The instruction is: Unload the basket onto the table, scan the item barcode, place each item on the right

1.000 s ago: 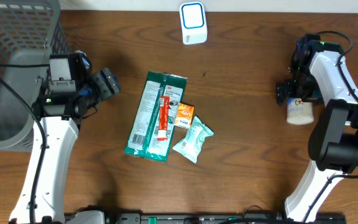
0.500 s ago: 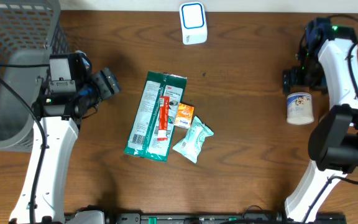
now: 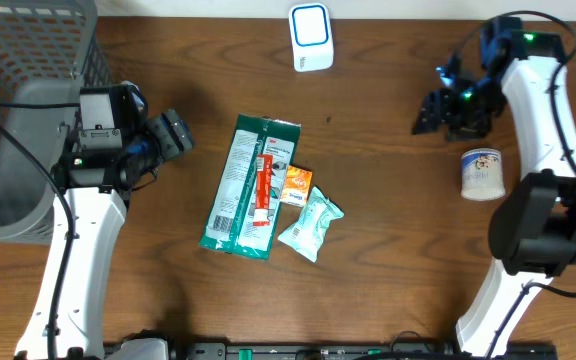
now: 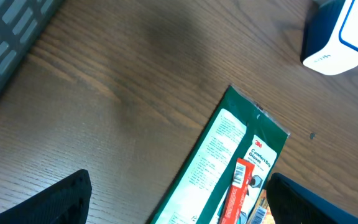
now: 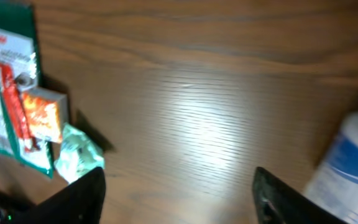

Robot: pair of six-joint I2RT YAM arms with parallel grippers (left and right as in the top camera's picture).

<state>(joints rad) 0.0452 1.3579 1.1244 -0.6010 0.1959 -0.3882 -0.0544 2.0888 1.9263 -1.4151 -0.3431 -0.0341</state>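
Mock checkout: scanner [image 3: 310, 37], basket [image 3: 63, 45], packaged goods [image 3: 251, 185].

Light: even, moderately bright, from above.
Shadow: soft dark patch up-left of the green packet [image 4: 222, 162], left wrist view.
Glare: pale sheen on the table [image 5: 197, 124] right of the green packet.
Blur: right wrist view smeared; others sharp.

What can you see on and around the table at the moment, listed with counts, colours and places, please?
scanner: one, white and blue, far edge, centre
basket: one, grey mesh, far left corner
green package: one, green with a separate red tube on it, flat at table centre
orange box: one, orange, at the package's right edge
pouch: one, pale green, just below the orange box
tub: one, white with blue print, right side
table: one, dark brown wood
left gripper: one, black, open, beside the basket
right gripper: one, black, open, empty, near the tub
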